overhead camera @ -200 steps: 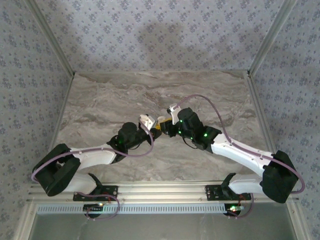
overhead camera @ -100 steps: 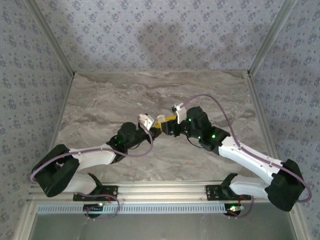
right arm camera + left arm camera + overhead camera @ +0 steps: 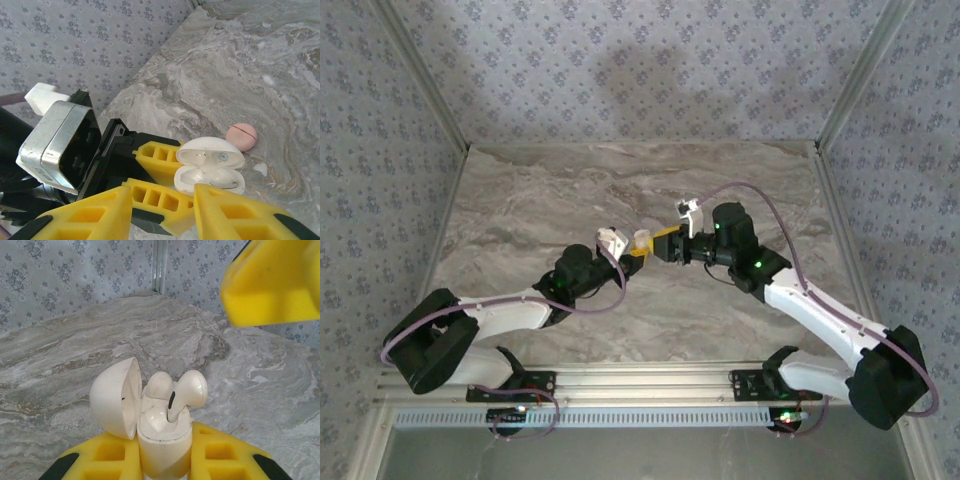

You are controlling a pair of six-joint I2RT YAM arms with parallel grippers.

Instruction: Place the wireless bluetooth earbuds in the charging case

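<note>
Currently the left end effector (image 3: 632, 253) is clamped on the base of the charging case (image 3: 164, 440), holding it up off the marble surface (image 3: 75, 355) near mid-table. Case lid is swung open to one side. Both wireless bluetooth earbuds (image 3: 192, 387) sit in the base, one with its stem partly showing. Right end effector (image 3: 162, 200) is just beside the case, fingers apart, gripping nothing. A small pink round piece (image 3: 241, 136) lies on the surface past the case.

arms (image 3: 510, 312): two
grippers: two, the left gripper (image 3: 165, 465) and the right gripper (image 3: 162, 207)
charging case (image 3: 162, 440): one, in the left gripper
wireless bluetooth earbuds (image 3: 192, 388): two
pink round piece (image 3: 241, 136): one, beyond the right gripper
</note>
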